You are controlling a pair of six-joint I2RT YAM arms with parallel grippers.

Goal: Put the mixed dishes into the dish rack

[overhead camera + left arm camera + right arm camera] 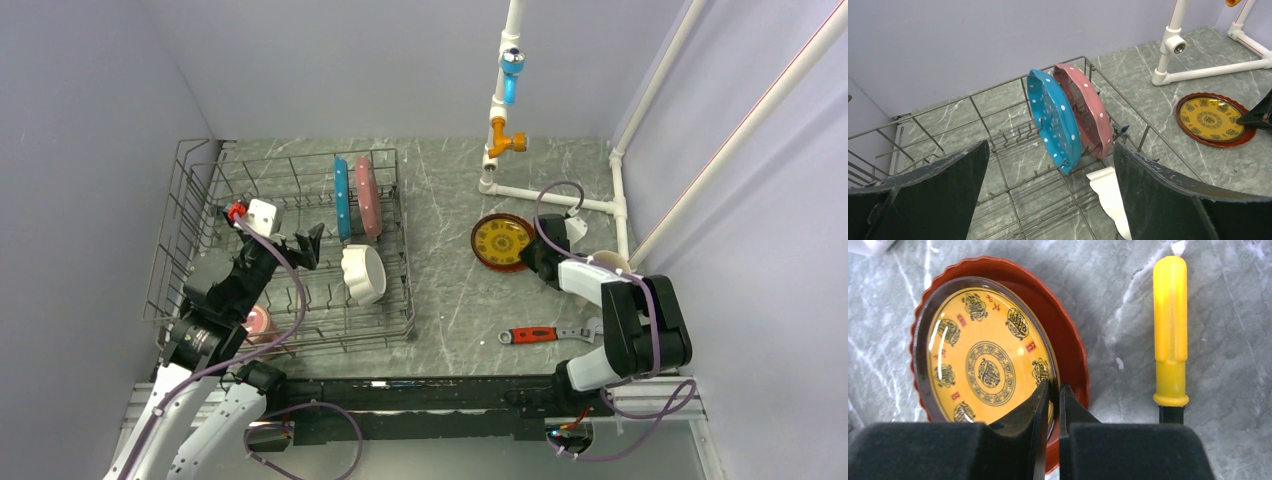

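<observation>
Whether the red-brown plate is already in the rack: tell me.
No, the red-brown plate sits on the table outside the dish rack.

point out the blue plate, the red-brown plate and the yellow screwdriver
blue plate (1057, 120), left wrist view, middle of its dotted face
red-brown plate (989, 371), right wrist view, round medallion in its yellow centre
yellow screwdriver (1170, 330), right wrist view, middle of its handle

Blue plate (341, 198), pink plate (368, 197) upright in dish rack (190, 180); white bowl (364, 274) inside; red-brown plate (500, 241) flat beside rack.
</observation>
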